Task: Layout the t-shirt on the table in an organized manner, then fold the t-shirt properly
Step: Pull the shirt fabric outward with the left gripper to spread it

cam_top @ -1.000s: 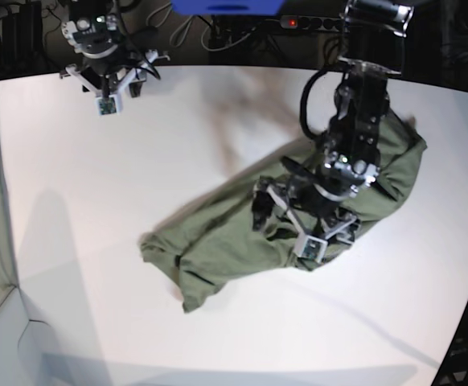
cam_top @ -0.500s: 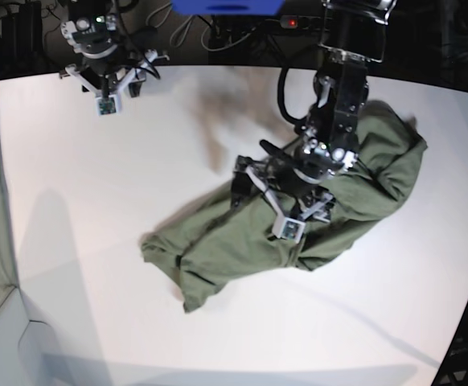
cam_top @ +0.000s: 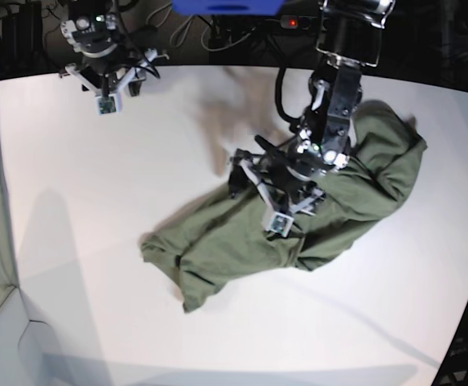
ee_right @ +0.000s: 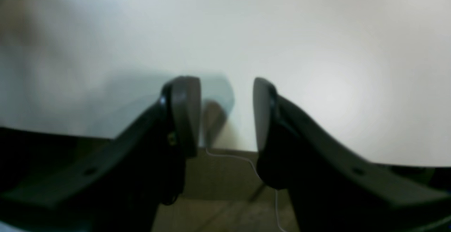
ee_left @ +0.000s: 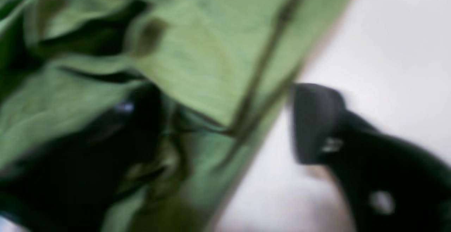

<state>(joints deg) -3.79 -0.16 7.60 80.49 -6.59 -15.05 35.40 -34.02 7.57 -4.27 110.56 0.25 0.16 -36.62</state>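
Nearest the base camera, the olive-green t-shirt [cam_top: 298,217] lies crumpled in a long, bunched heap on the white desk [cam_top: 121,265], running from a twisted end low and toward the middle up to a fuller mass near the desk's far right side. Nothing else sits on the desk around the shirt; bare white surface surrounds it on every side.

Over the shirt's upper edge hangs the left tool [cam_top: 254,178], its arm reaching down from the back of the desk and covering part of the cloth behind it. Its wrist view, heavily blurred, shows something the base view cannot: one dark finger [ee_left: 317,123] stands over bare desk just beside the shirt's edge, while the other finger is lost among dark folds of cloth. The jaws stand apart, but whether any fabric is caught between them cannot be told.

Farther back from the shirt, at the desk's far left corner, the right tool [cam_top: 105,84] hovers well apart from the cloth. Its wrist view shows both fingers [ee_right: 185,116] with a clear gap between them, holding nothing, with the desk's edge and a thin pale cable below.

Beyond the desk's back edge lie dark cables and a power strip [cam_top: 306,23].
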